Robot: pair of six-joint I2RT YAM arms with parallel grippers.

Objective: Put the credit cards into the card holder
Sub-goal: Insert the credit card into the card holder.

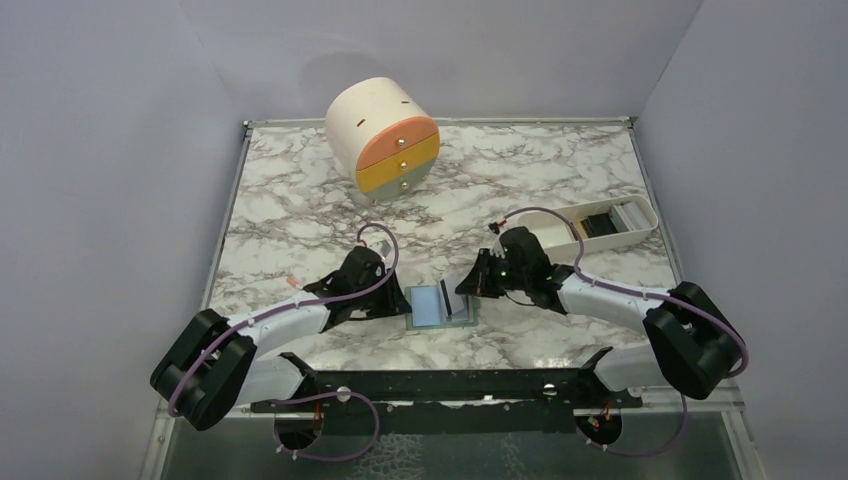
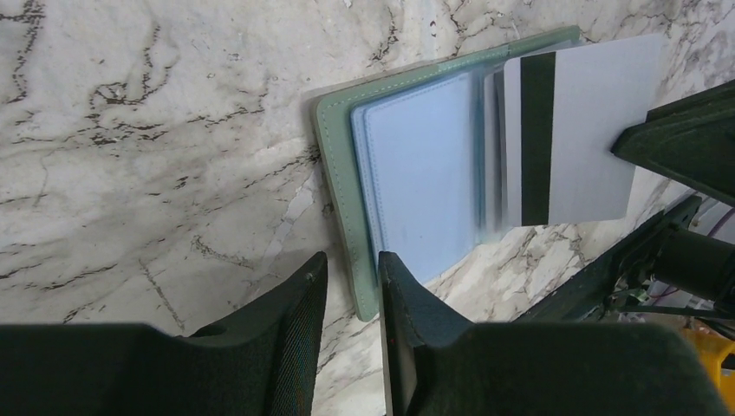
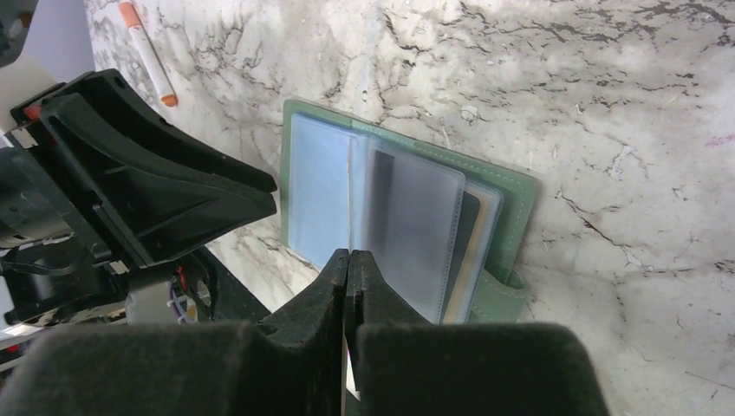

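- Top view: see card holder [image 1: 440, 308] lying open on marble counter [image 1: 300, 200], flanked by left end effector [image 1: 397, 298] and right end effector [image 1: 462, 292]. Spot white tray [image 1: 610, 243] far right holding credit cards [image 1: 628, 216]; cream drawer cylinder [image 1: 385, 135] at back.
- Left wrist: find left end effector narrowly parted at card holder's near edge; cannot tell whether pinching it. Note pale grey card [image 2: 598, 130], black-striped, overlapping clear sleeves [image 2: 416, 173].
- Right wrist: find right end effector clenched on pale grey card, edge-on above the sleeves. Note left end effector crowding card holder's left side, orange-tipped pen [image 3: 147, 52] beyond.

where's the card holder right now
In the top view, the card holder lies open at front centre of the table, between the left gripper and right gripper.
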